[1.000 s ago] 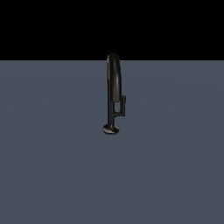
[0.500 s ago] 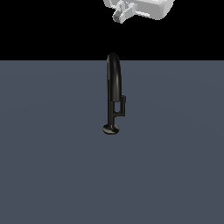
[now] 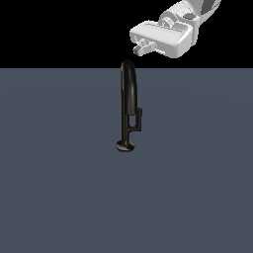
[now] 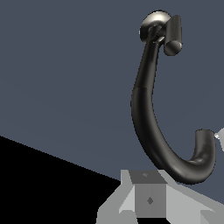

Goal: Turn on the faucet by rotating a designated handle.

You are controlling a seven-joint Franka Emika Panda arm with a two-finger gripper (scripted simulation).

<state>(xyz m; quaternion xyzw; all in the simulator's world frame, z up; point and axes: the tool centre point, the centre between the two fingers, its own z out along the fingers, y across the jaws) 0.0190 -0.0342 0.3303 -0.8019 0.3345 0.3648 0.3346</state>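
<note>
Claw (image 3: pixel 143 48) hung above the top of the faucet (image 3: pixel 129 106), slightly toward the exterior view's right of the arch, well clear of it and touching nothing. Claw body was white/grey, blocky, entering from the upper right corner of the exterior view. Only one short fingertip (image 3: pixel 142 48) was readable there, sticking out toward the exterior view's left. Jaw spacing: couldn't tell from either view, and nothing was seen held.

Wrist view: grey claw housing (image 4: pixel 149 199) sat at the frame edge, and a pale sliver at the far edge may have been a finger, too small to confirm. Nearest to the claw was the curled end of the spout; the glossy black tube ran away from it down to the small round base.

Handle (image 3: pixel 140 119) was well below the claw, low on the stem just above the base, on the side toward the exterior view's right. It read as a short thin black bar standing parallel to the stem, joined by a small stub. In the wrist view the handle (image 4: pixel 173 35) appeared beside the base, at the far end of the tube from the claw. No contact between claw and handle.

Floor (image 3: pixel 59 188) under the faucet was flat slate-grey, black backdrop beyond. No brands, labels or writing were readable anywhere.
</note>
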